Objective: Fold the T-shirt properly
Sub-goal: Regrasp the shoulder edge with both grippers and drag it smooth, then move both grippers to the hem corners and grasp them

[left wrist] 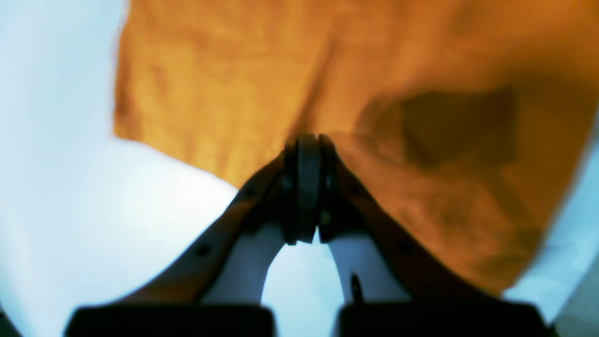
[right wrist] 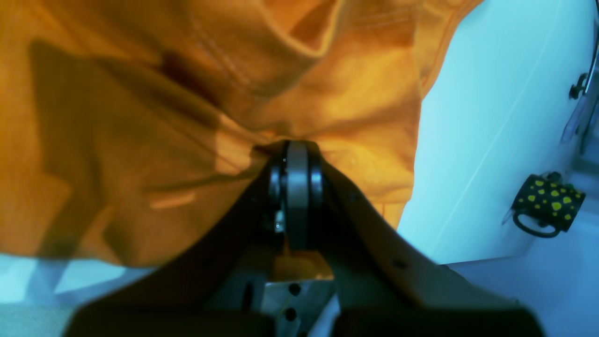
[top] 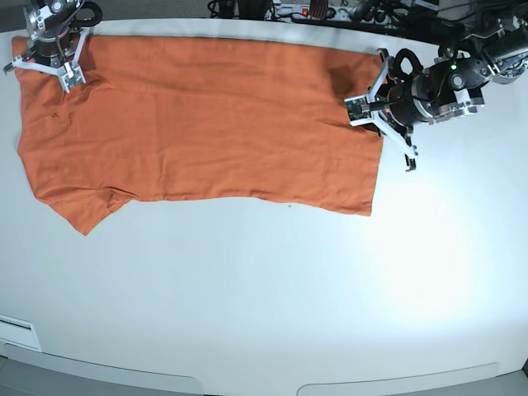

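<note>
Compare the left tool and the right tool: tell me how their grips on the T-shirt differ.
The left tool pinches the T-shirt at its hem edge, where cloth lies fairly flat; the right tool pinches the shoulder end, where cloth bunches into folds. The left tool points sideways across the table; the right tool points down the table. Both are shut on fabric.

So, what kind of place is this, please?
Probably a robotics lab or test bench, not a home. A plain white table holds only the orange short-sleeved T-shirt; two robot arms work on it, and cables with a power strip lie along the far edge.
</note>
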